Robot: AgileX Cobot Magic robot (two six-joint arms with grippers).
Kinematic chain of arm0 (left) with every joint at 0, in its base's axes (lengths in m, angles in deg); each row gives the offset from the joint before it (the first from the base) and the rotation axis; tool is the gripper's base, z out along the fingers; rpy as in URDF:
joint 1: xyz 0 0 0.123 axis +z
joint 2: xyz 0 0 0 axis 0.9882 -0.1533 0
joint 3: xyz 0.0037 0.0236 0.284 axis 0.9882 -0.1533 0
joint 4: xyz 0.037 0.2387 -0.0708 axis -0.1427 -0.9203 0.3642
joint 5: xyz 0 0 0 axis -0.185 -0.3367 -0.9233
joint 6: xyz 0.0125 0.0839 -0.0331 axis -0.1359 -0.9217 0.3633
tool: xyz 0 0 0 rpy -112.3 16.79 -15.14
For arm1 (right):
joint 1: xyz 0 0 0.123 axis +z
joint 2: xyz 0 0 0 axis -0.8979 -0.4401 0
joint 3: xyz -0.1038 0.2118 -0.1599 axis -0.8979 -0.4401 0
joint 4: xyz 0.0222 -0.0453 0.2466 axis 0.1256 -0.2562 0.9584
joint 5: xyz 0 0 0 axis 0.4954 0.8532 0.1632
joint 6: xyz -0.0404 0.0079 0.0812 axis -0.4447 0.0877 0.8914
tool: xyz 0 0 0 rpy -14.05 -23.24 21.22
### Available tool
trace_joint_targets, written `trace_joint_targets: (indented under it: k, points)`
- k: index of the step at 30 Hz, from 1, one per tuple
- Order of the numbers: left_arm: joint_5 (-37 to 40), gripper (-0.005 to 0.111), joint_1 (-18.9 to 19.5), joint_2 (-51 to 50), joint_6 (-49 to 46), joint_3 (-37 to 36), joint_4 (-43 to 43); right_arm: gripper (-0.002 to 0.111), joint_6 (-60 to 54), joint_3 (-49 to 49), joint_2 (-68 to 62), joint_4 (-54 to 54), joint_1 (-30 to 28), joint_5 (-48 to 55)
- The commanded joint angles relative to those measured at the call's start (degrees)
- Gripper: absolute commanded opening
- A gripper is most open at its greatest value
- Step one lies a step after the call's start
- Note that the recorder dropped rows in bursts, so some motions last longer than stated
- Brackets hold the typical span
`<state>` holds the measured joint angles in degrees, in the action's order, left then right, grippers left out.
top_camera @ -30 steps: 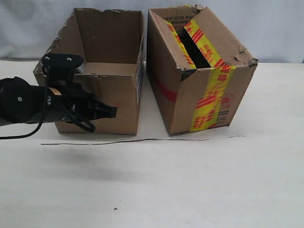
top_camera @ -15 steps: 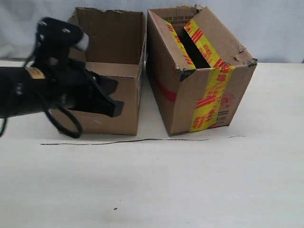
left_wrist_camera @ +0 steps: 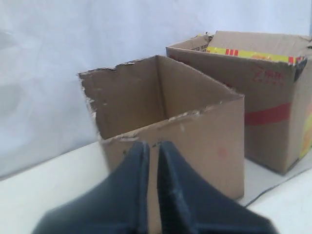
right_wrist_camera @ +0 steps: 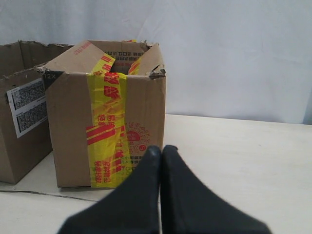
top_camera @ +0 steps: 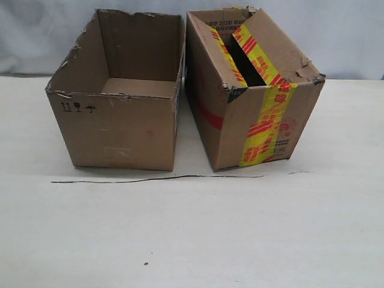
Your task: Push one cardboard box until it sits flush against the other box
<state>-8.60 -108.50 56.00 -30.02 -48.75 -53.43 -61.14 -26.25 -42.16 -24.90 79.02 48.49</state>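
Note:
The plain brown cardboard box [top_camera: 120, 129] stands open-topped on the left, with ragged rims and small black symbols on its near end. The other box [top_camera: 264, 123], taller and wrapped in yellow tape printed in red, stands to its right. Their far ends nearly meet, and a narrow wedge of table shows between their near ends. Neither gripper shows in the exterior view. My left gripper [left_wrist_camera: 153, 145] is shut with nothing in it, a short way back from the plain box [left_wrist_camera: 195, 131]. My right gripper [right_wrist_camera: 161, 148] is shut and empty, in front of the taped box [right_wrist_camera: 105, 122].
A thin black line [top_camera: 156, 178] runs across the pale table [top_camera: 198, 234] just in front of both boxes. A white backdrop [top_camera: 348, 36] hangs behind them. White barcode labels [right_wrist_camera: 27, 107] show on the plain box's long side.
The left arm, which was in front of the plain box's near end, rose and drew back out of the exterior view. The plain box has shifted slightly right, toward the taped box, which looks unmoved.

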Motion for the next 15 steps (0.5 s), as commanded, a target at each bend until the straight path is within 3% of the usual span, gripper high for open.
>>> trace_joint_targets:
  k: [1, 15]
  points:
    - [0.3, 0.000, 0.3, 7.5, -1.6, -5.1, -0.1, 0.000, -0.6, -0.3, 0.2, 0.1, -0.5, -0.1]
    - [0.5, 0.000, 0.3, 11.5, -1.6, -5.8, -0.1, 0.000, -0.6, -0.3, 0.2, 0.1, -0.5, -0.1]
